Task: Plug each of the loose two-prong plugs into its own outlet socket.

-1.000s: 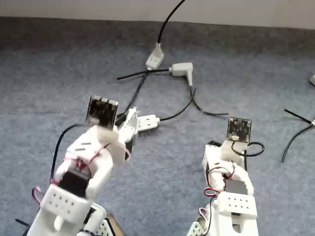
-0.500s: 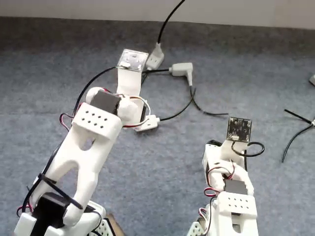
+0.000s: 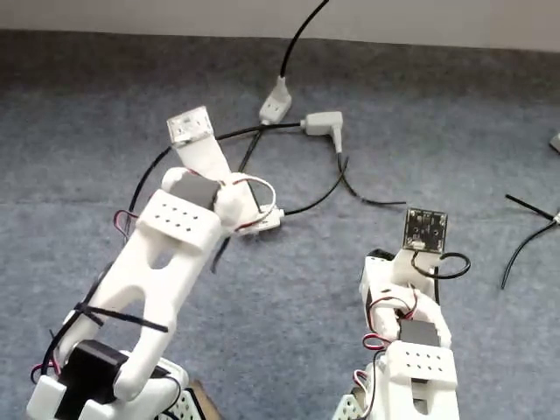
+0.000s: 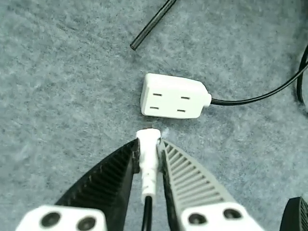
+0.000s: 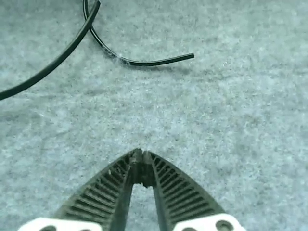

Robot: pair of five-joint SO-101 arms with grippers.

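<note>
My left gripper [image 4: 148,145] is shut on a white two-prong plug [image 4: 147,154], whose black cord runs back between the fingers. The plug's tip sits just short of a white outlet socket [image 4: 174,96] lying on the grey carpet, slots up, with its own black cord leading away. From above, the left arm [image 3: 171,236] covers most of that socket [image 3: 269,219]. A second white socket [image 3: 276,103] and a white socket with a plug [image 3: 324,122] already in it lie farther back. My right gripper [image 5: 143,156] is shut on nothing, low over bare carpet near the table's front.
Black cords [image 3: 337,179] loop across the carpet between the sockets. A loose cord end [image 5: 190,56] lies ahead of the right gripper. More black cords [image 3: 525,229] and a small white piece [image 3: 555,140] sit at the right edge.
The left arm came down and turned its wrist a long way over the near socket. The right arm has not moved.
</note>
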